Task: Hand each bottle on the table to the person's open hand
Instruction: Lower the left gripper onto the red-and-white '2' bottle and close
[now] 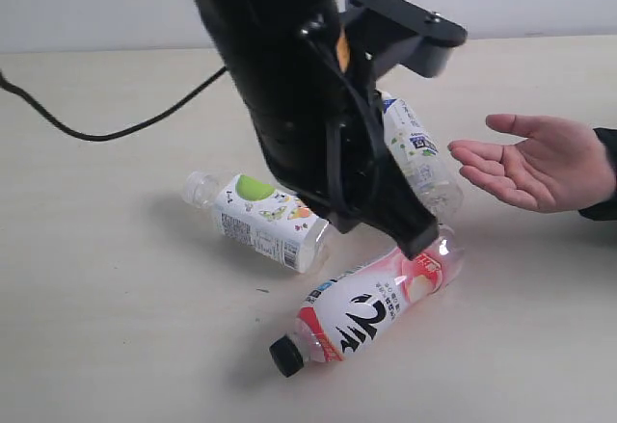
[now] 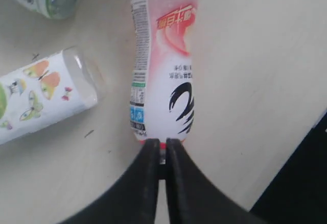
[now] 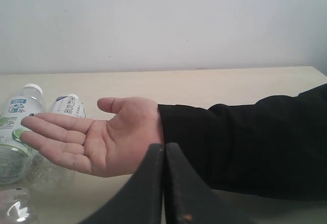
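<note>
The pink-label bottle (image 1: 376, 307) lies on the table (image 1: 116, 327), its black cap towards the front. The white-label apple bottle (image 1: 265, 216) lies to its left. One clear bottle (image 1: 416, 153) shows by the left arm (image 1: 289, 105); the right wrist view shows both clear bottles (image 3: 18, 122) (image 3: 69, 106) beyond the fingers of the person's open, empty hand (image 1: 540, 163). My left gripper (image 2: 161, 143) is slightly open and empty, over the pink-label bottle's (image 2: 163, 81) cap end. My right gripper (image 3: 164, 145) is shut and empty in front of the hand's (image 3: 97, 142) wrist.
The black left arm fills the middle of the exterior view and hides part of the bottles. A black cable (image 1: 96, 134) trails across the back left. A pale wall stands behind the table. A dark area (image 2: 301, 183) lies past the table's edge.
</note>
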